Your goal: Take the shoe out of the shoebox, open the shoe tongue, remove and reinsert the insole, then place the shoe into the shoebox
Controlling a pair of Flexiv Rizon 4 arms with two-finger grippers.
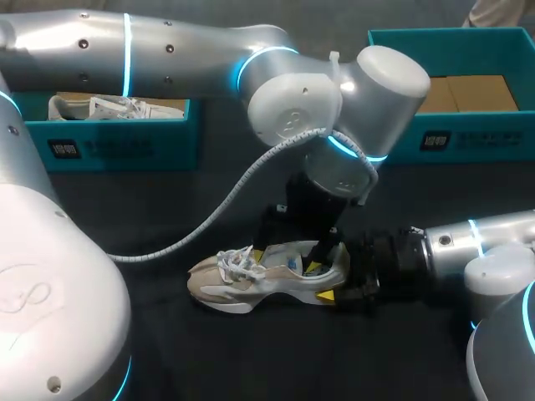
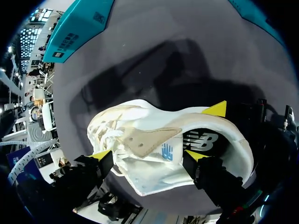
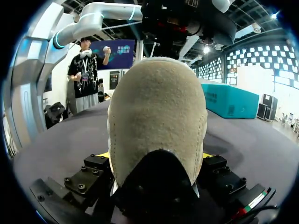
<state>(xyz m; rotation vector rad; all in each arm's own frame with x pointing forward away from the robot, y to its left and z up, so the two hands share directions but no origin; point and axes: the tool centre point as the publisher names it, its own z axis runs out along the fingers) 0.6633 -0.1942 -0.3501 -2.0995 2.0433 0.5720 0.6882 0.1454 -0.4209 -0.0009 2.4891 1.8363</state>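
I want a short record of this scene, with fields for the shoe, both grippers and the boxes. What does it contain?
shoe: on the table, outside both boxes
left gripper: open, over the shoe's opening
tongue: between the left gripper's fingers
right gripper: shut on the shoe's heel
left shoebox: holds another shoe
right shoebox: brown cardboard inside

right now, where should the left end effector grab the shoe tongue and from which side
I'd take the tongue by its free top edge, beside the blue mark, coming down from above into the shoe opening behind it. The laces seem to pin its other end, so only that edge should lift.
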